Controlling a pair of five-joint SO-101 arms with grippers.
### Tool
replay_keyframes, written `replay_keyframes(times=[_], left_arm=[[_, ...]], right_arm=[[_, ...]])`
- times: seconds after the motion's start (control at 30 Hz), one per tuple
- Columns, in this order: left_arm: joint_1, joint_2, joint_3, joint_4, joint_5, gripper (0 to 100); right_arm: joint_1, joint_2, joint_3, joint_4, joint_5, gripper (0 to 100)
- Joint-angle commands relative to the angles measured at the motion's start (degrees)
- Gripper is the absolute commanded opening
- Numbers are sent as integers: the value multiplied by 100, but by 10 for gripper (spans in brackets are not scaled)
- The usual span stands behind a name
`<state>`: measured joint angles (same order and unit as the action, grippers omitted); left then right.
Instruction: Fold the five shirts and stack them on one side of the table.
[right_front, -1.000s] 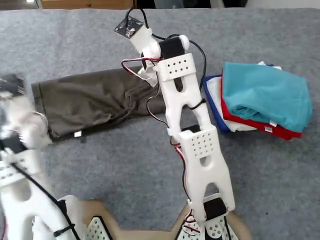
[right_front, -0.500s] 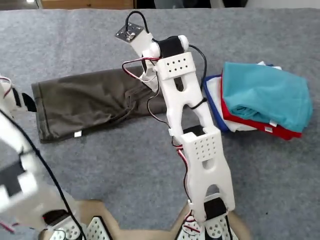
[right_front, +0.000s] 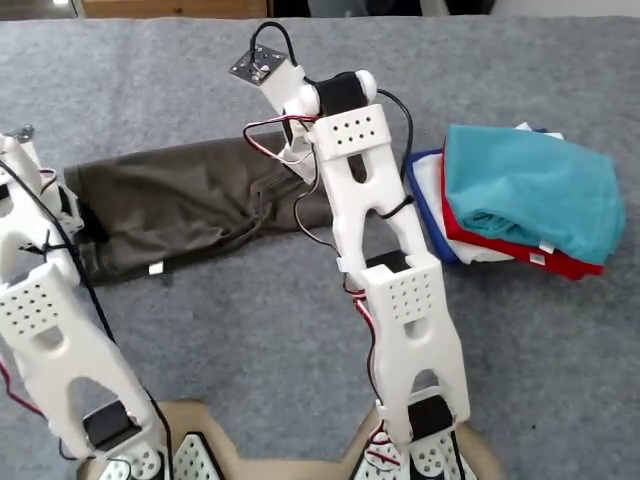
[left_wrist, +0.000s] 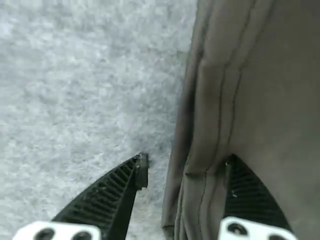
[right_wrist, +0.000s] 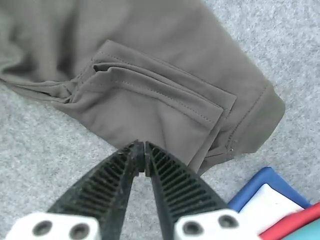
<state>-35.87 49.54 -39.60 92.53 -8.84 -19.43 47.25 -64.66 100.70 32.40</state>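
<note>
An olive-brown shirt (right_front: 180, 200) lies roughly folded into a long strip across the grey table, left of centre. My left gripper (left_wrist: 187, 167) is open at the strip's left end, and the cloth's edge (left_wrist: 200, 150) lies between its two black fingers. In the high view that gripper (right_front: 66, 212) sits at the shirt's left border. My right gripper (right_wrist: 145, 150) is shut with nothing in it, just above the near edge of the shirt's sleeve (right_wrist: 165, 95). From above, it (right_front: 291, 130) is over the shirt's right part.
A stack of folded shirts (right_front: 530, 195) rests at the right, teal on top of red, white and blue; its blue corner (right_wrist: 265, 182) lies close to my right gripper. Bare grey table (right_front: 250, 320) stretches in front of the olive shirt.
My left arm has swung in from the table's left edge to the olive shirt's left end. The right arm has barely shifted.
</note>
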Motion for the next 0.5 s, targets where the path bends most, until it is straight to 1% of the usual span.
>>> replay_keyframes(times=[0.0,0.07,0.13,0.3,0.47], left_arm=[[110,457,-778,519,343,259],[101,730,-1218,686,563,243],[66,941,-1604,738,677,194],[66,1222,-2079,738,404,30],[-145,1240,-2176,800,316,28]], right_arm=[[44,-365,-22,44,-70,15],[44,-365,-22,44,-70,15],[44,-374,-22,44,-70,15],[44,-374,-22,44,-70,15],[44,-374,-31,44,-70,15]])
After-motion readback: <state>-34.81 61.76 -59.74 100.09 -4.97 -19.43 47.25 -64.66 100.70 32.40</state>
